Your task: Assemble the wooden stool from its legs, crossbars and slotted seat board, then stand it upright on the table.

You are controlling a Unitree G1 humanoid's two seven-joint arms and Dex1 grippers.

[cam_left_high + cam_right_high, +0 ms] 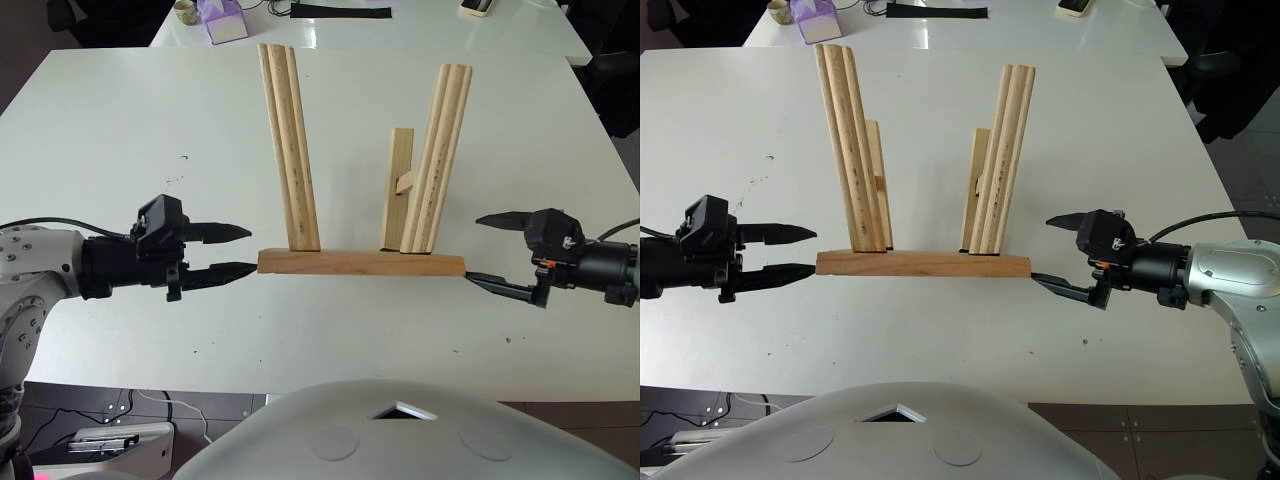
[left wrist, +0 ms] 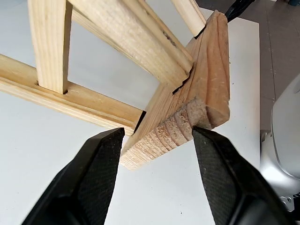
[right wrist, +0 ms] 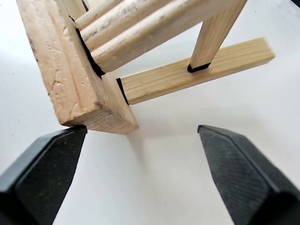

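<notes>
The wooden stool sits in the middle of the white table, assembled. Its seat board point(image 1: 360, 263) is nearest me with a thin edge facing me. Two leg pairs point(image 1: 290, 150) point(image 1: 438, 160) point away toward the far side, each with its own crossbar point(image 1: 401, 185). My left gripper point(image 1: 236, 252) is open, its tips just short of the board's left end; the left wrist view has its fingers point(image 2: 101, 164) on either side of that end point(image 2: 187, 124). My right gripper point(image 1: 482, 250) is open at the board's right end, its lower finger point(image 3: 51, 164) touching the corner point(image 3: 89, 110).
A second table behind holds a purple tissue box point(image 1: 222, 18), a cup point(image 1: 184, 11), a black strip point(image 1: 340, 12) and a phone point(image 1: 478, 6). Bare white tabletop point(image 1: 130, 130) spreads on both sides of the stool and in front of it.
</notes>
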